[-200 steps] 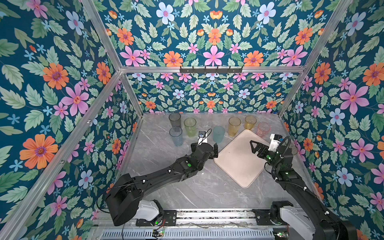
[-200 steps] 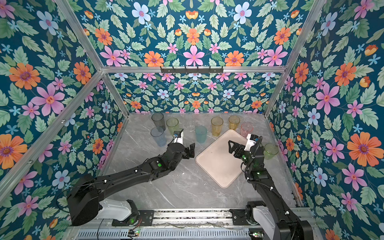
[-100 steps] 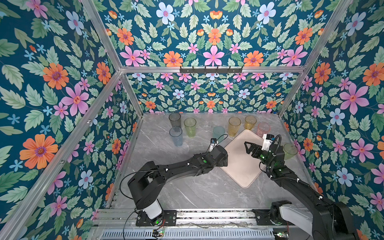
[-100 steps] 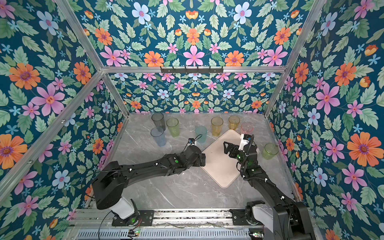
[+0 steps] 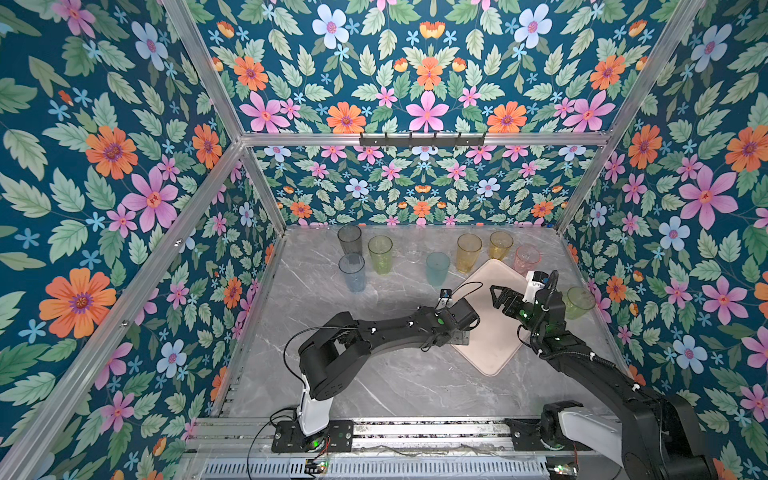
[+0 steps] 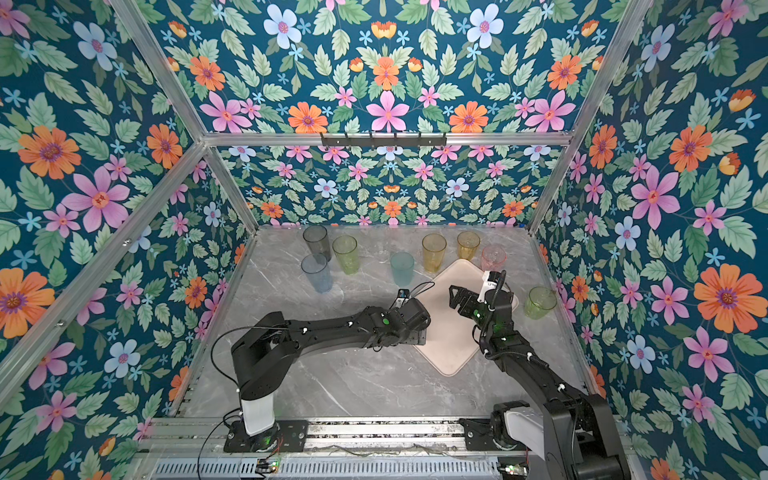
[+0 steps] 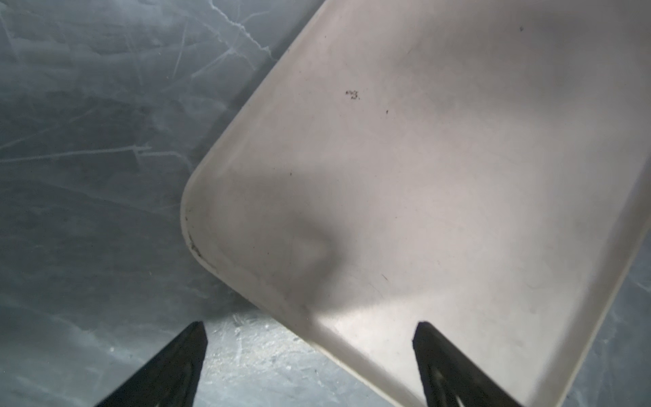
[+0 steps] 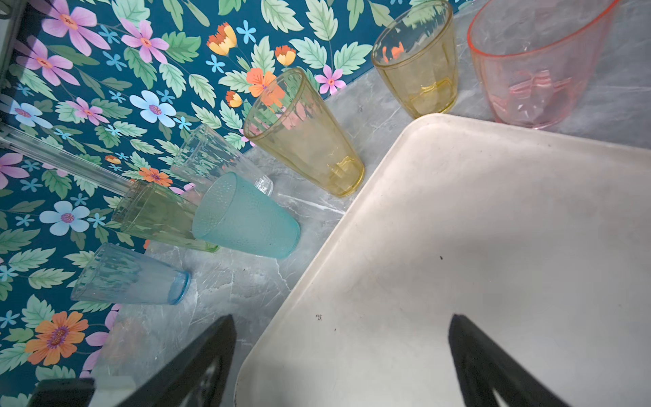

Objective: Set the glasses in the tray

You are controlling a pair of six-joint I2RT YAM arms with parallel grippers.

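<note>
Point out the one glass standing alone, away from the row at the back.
The short green glass by the right wall: it stands alone right of the tray, while the others cluster along the back wall.

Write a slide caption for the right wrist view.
Open right tool above the edge of the empty tray; glasses stand on the table beside it.

Nothing legible; only a tiny unreadable mark (image 7: 353,94) on the tray (image 7: 440,183)
</note>
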